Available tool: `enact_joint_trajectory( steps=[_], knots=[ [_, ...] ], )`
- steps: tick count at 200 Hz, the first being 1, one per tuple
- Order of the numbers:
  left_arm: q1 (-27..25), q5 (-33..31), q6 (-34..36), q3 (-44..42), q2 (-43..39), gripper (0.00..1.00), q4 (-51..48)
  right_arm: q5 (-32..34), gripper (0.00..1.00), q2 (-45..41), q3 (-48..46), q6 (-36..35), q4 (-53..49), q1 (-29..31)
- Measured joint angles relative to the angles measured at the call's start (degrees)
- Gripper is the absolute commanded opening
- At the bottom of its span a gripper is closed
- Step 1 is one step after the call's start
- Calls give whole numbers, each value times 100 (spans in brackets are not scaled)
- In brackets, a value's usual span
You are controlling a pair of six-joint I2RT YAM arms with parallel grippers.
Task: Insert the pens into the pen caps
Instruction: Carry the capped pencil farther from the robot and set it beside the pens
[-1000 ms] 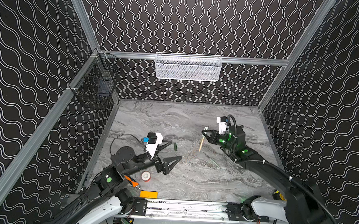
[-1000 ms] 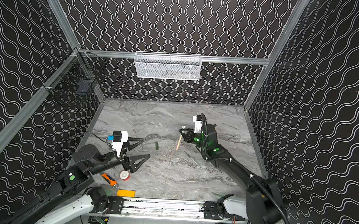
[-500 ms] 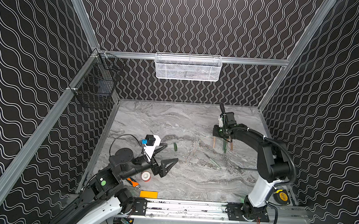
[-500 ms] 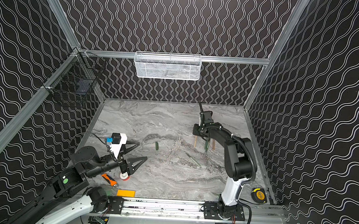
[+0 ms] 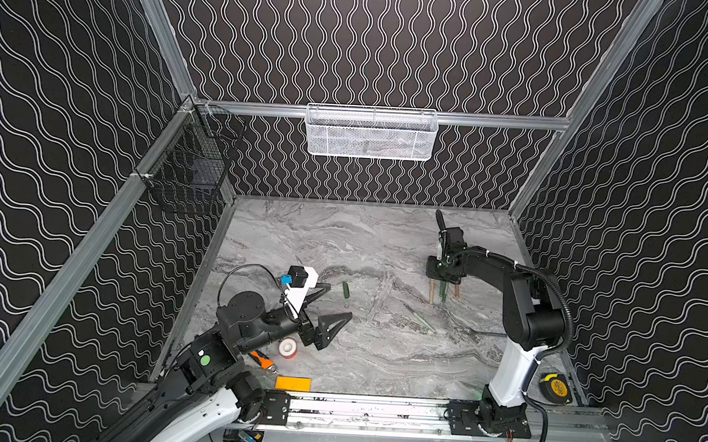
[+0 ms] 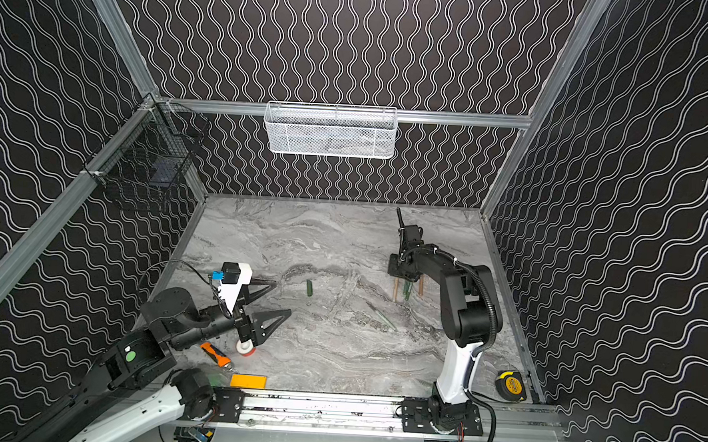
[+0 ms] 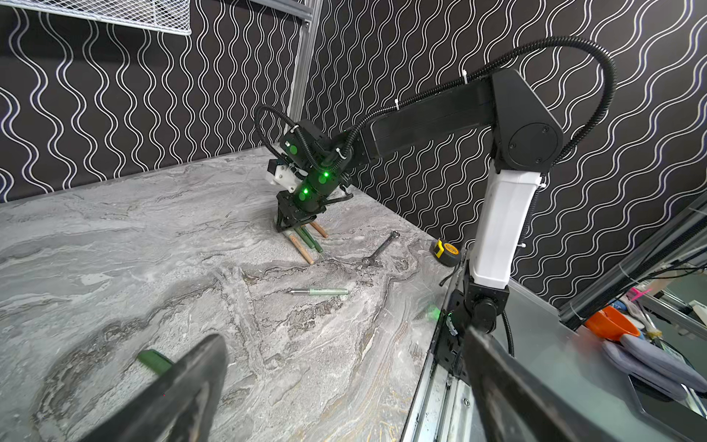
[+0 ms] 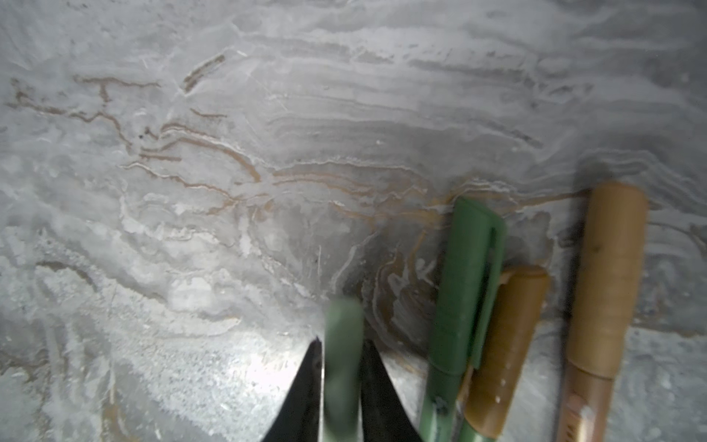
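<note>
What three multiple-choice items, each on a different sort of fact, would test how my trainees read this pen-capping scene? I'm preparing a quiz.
1. Where does the loose dark green cap lie?
A) in the white basket
B) on the table by the left tool
C) beside the tape measure

2. What colour is the barrel of the lone uncapped pen?
A) tan
B) orange
C) pale green

3. How does the left tool stand?
A) wide open, empty
B) shut on a cap
C) shut on a pen

Key: B, both top views show it just past that tool; C, the left wrist view shows it clearly; A, nothing sits between its spread jaws.
</note>
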Motion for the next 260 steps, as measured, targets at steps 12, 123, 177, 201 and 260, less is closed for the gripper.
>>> enact_joint_trajectory(
  steps=[12, 123, 177, 201, 260],
  knots=[
    [0, 22, 2, 0, 39, 99, 7, 20, 26, -17, -17, -7, 0, 0],
    [0, 33, 125, 66, 39, 99, -11, 442, 52, -614, 295, -186, -321, -17],
    [0, -9, 125, 66, -87, 99, -72, 741, 54, -584, 446, -404, -516, -684],
    [0, -28, 125, 57, -153, 99, -66, 750, 54, -457, 426, -501, -516, -1021],
    [0, -74, 125, 57, -83, 99, -94, 439, 51, 203, 625, -721, -476, -1237]
  ],
)
